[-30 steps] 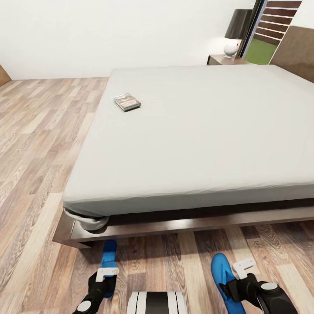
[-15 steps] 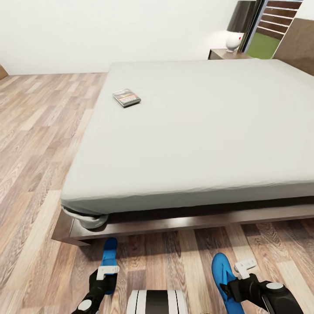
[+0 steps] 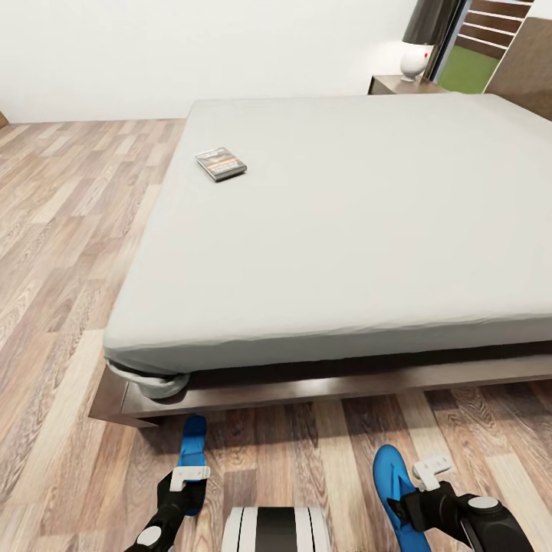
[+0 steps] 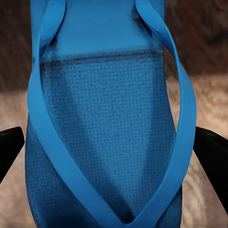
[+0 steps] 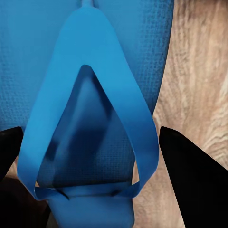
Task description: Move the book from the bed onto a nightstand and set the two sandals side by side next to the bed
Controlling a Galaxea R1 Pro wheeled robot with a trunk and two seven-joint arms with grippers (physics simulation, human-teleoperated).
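Currently, scene: bedroom, light brown wood-plank floor (image 3: 54,253), white wall behind.
Bed: large low bed (image 3: 345,222) with pale grey mattress on dark brown wooden frame, across the middle of the head view.
Book: small thin dark-cover paperback (image 3: 220,163) lying flat on the mattress, near the bed's far left corner.
Nightstand: dark brown wooden nightstand (image 3: 399,83) beyond the bed's far side, white round lamp (image 3: 415,59) with dark shade on it.
Left sandal: bright blue flip-flop (image 3: 192,454) held above the floor just before the bed frame, by the left end effector (image 3: 186,479).
Right sandal: second bright blue flip-flop (image 3: 392,491) held above the floor, well apart from the first, by the right end effector (image 3: 429,469).
Left end effector state: dark fingers (image 4: 10,145) spread to either side of the sandal, thong straps between them.
Right end effector state: fingers (image 5: 187,166) spread wide, flanking the strap.
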